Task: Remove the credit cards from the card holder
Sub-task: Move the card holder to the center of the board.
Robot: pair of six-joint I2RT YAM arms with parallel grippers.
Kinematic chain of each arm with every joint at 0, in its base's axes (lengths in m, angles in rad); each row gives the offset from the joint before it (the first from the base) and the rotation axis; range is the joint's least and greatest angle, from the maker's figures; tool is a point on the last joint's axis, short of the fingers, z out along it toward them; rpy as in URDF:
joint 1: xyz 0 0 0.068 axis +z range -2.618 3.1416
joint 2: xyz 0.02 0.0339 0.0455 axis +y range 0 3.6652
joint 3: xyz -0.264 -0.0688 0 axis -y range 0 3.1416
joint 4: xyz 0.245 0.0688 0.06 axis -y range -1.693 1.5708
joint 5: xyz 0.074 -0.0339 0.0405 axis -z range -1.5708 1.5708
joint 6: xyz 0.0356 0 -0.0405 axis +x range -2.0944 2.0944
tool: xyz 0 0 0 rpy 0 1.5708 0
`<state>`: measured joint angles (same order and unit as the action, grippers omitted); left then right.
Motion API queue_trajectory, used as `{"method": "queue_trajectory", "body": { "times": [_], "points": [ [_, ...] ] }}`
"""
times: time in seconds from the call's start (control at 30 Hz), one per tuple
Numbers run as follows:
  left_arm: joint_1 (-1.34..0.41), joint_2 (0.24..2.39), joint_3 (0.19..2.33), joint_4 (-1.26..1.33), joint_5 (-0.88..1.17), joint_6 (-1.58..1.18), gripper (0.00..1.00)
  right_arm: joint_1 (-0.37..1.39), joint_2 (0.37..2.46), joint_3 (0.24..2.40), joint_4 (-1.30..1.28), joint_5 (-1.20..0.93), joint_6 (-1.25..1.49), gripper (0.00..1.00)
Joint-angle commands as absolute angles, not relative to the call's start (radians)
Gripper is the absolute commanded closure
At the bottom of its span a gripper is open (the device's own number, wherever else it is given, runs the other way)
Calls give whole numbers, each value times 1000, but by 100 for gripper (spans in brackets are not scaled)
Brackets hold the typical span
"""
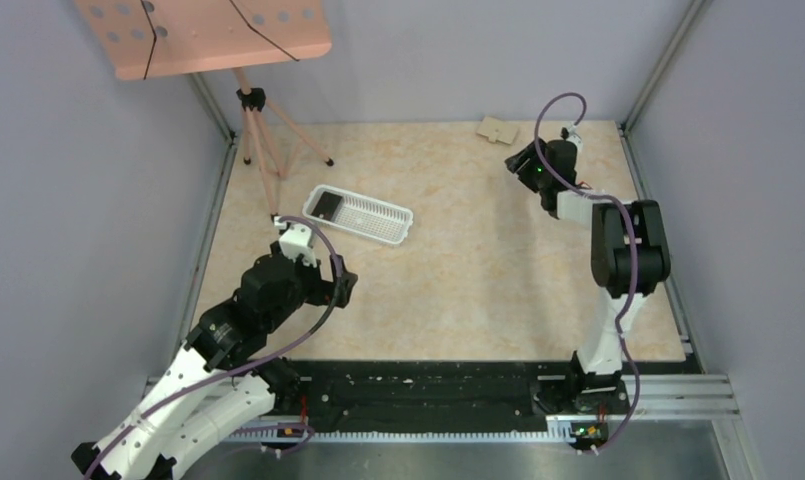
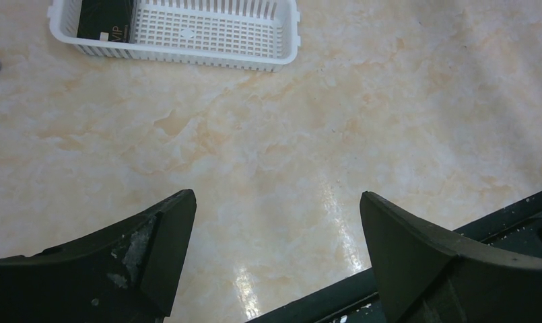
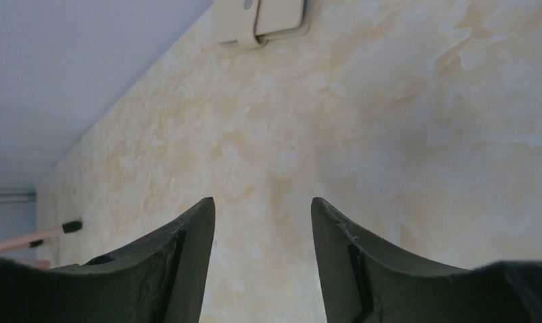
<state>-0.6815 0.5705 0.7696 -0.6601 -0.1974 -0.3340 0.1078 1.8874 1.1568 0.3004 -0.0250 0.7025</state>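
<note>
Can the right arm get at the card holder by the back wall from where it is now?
Probably yes. The right gripper is half open and aimed at the card holder, with only bare table between them. The card holder lies close to the back wall, which could cramp the approach.

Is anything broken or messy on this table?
The left gripper has white scrapes on one black finger, as if its pad is worn. Nothing is spilled; the black card lies in the white slotted basket.

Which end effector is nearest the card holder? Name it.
The right end effector, just short of the card holder; the left end effector is by the basket.
</note>
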Motion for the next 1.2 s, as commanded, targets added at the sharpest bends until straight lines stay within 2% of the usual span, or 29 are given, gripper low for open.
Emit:
{"method": "queue_trajectory", "body": {
  "times": [0.0,0.13,0.33,0.7,1.03,1.17],
  "points": [
    [-678,566,760,-637,-208,-322,3,45,2066,1265,551,-190,946,47],
    [-679,576,763,-640,-220,-320,3,27,2223,1365,610,-196,1009,51],
    [-678,579,764,-642,-249,-319,3,17,2339,1445,639,-170,1042,53],
    [-675,597,767,-651,-281,-320,3,5,2478,1551,625,-111,1117,57],
    [-667,612,769,-650,-293,-319,3,5,2600,1740,516,-95,1166,59],
    [-659,619,769,-649,-293,-318,3,5,2638,1783,504,-101,1193,67]
  ]
}}
